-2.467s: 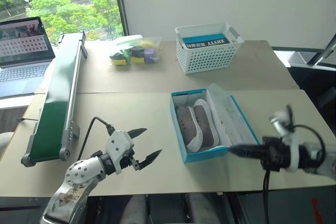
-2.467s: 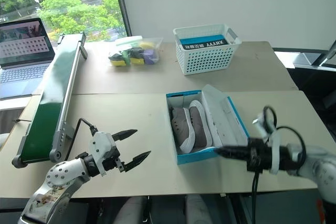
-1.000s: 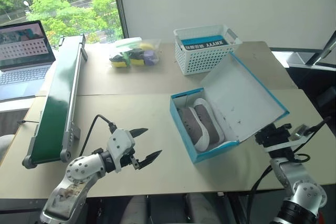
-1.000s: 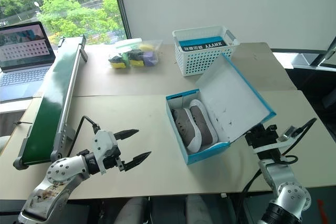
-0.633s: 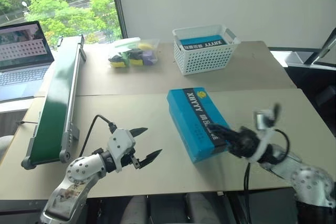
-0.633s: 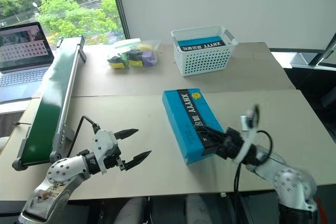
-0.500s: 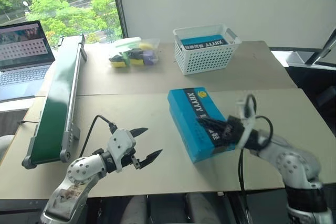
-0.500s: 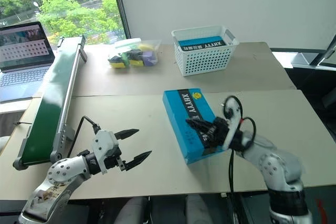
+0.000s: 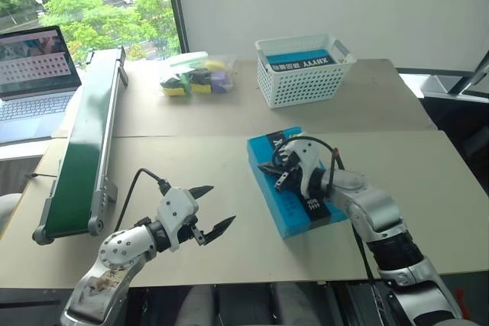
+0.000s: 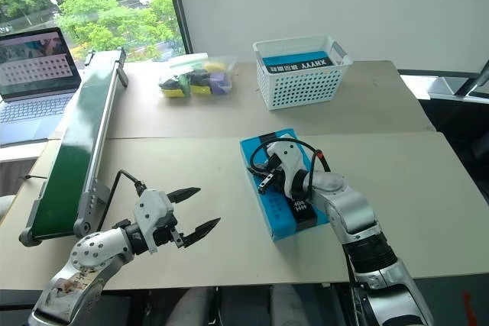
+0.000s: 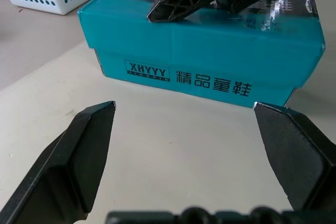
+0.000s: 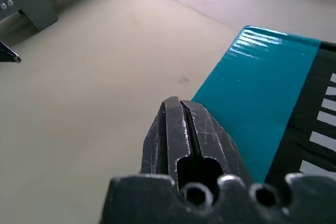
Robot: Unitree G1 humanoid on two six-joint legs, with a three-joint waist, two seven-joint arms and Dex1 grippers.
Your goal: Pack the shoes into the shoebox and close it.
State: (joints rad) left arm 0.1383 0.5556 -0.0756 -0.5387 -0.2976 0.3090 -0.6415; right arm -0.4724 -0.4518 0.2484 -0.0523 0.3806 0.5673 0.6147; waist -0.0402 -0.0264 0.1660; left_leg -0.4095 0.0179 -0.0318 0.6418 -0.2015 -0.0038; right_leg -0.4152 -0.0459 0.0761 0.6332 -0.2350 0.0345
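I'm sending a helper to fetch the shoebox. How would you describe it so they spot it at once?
On the near half of the beige table, in front of the white lattice basket, lies the shoebox, lid shut, under the right gripper. It is the solid light-blue cardboard box with dark print, unlike the perforated basket.

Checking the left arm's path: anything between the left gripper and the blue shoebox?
Nothing visible. The open left gripper faces the closed light-blue cardboard shoebox across bare beige tabletop. The shut right gripper sits over the lid.
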